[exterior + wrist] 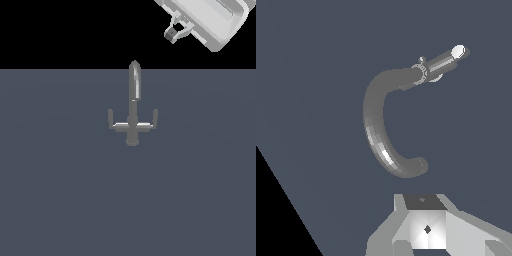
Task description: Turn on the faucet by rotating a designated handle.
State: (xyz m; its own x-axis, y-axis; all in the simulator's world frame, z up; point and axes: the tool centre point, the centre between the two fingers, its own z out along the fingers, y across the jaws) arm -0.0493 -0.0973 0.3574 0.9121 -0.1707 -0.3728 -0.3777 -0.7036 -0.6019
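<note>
Grey metal, stiff and likely slick, the faucet wants my pincer, empty with jaws seemingly spread, pushing near the tip of its handle.

gripper well clear of faucet, open floor all round

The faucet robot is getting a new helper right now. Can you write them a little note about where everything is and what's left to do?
Claw: up in the exterior view's top right corner, far from the faucet, holding nothing; open or shut is hard to tell.
Faucet: standing on the grey table, spout upright.
Handle: the prong on the exterior view's right end of the crossbar, untouched.
Done: nothing yet.
Left: bring the claw down to the handle, grab or push it, and rotate it.
</note>
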